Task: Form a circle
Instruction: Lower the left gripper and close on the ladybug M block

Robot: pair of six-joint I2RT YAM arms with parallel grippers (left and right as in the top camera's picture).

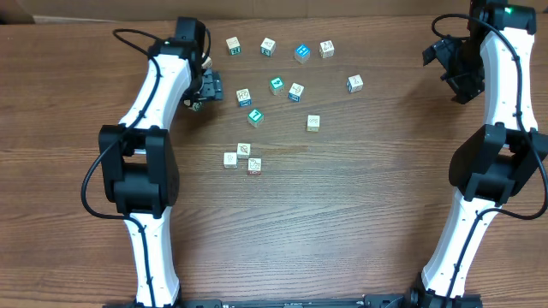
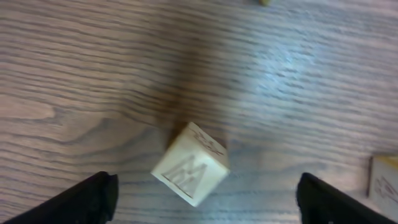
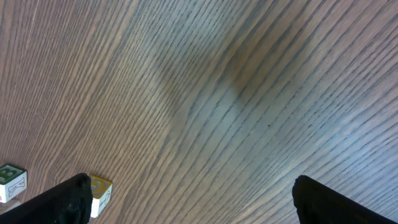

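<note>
The left gripper [image 2: 204, 190] has its fingers wide apart and holds nothing. A pale cube [image 2: 189, 165] lies loose on the worktop [image 1: 342, 222] in line with the gap, turned corner-first. The right gripper [image 3: 193, 199] is also spread and empty, at the far right. The circle [image 1: 243, 158], three cubes close together as far as I see, sits nearer than the scatter. I think fingers closing on the turned cube may spin it away, and a careless placing could push the cluster apart.
</note>
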